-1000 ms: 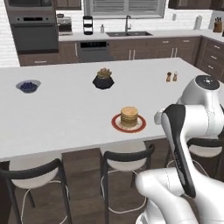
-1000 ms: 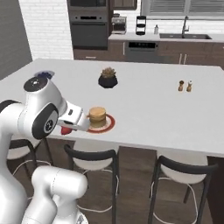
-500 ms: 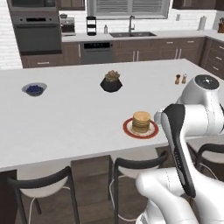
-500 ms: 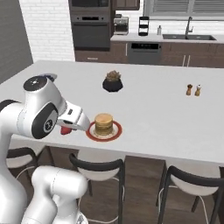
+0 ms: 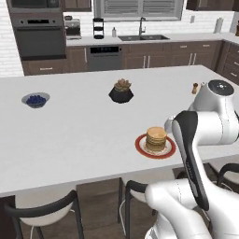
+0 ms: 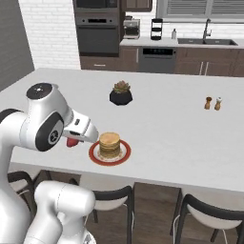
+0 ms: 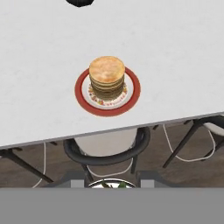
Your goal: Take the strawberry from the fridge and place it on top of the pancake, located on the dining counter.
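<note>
A large, flat, white-topped dining counter (image 5: pixel 74 135) was seen spanning all 3 views, and near its front edge a stack of flat, round, tan-golden pancakes (image 5: pixel 156 138) was set on a red-orange plate with a white centre (image 5: pixel 142 148). In the right base view the same pancake stack (image 6: pixel 109 144) was found just to the right of the white arm's hand, and a small rounded red strawberry (image 6: pixel 71 142) was seen at the underside of that hand, beside the counter's front edge and left of the plate. The gripper (image 6: pixel 72 140) was taken to be closed narrowly on the strawberry, though its fingers were largely hidden by the hand. In the hand view the pancake stack (image 7: pixel 107 78) was seen from above on its plate (image 7: pixel 132 94), with small red and green flecks scattered on the plate's white centre, and a dark round stool (image 7: pixel 107 153) was seen below the counter edge. At the very bottom of that view a pale rounded shape with green leaves was glimpsed between the finger tips; it was too cropped to be identified with certainty. Farther back on the counter a dark faceted pot with a green and brown succulent (image 5: pixel 121 90) was placed, well apart from the plate. A small grey bowl of blue berries (image 5: pixel 35 99) was seen toward the left, and 2 small brown shakers (image 6: pixel 213 103) stood toward the right.
</note>
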You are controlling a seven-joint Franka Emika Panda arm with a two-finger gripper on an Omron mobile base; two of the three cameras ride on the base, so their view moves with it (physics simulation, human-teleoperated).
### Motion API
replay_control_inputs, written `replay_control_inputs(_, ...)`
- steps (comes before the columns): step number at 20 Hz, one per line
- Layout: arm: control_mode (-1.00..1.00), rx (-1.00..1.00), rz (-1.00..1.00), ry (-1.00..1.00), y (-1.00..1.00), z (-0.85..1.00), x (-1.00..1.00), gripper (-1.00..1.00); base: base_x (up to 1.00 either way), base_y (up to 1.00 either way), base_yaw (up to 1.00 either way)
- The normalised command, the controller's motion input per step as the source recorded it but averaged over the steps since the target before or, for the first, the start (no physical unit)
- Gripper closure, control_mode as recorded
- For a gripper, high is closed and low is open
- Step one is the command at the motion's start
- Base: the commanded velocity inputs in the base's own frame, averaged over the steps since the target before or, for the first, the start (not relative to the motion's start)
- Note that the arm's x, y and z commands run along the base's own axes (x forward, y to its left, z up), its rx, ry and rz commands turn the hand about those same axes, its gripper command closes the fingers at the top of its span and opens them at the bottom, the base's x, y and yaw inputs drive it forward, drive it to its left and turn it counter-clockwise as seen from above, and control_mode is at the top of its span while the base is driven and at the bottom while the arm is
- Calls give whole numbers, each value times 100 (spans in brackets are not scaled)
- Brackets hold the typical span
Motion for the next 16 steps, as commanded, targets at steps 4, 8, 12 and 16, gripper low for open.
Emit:
replay_control_inputs(4,100,0,0,0,0,0,0,100,62,9,0)
replay_control_inputs(8,-100,0,0,0,0,0,29,100,27,0,0)
replay_control_inputs(12,-100,0,0,0,1,0,95,100,0,0,0)
replay_control_inputs(16,-100,0,0,0,0,-2,100,100,0,0,0)
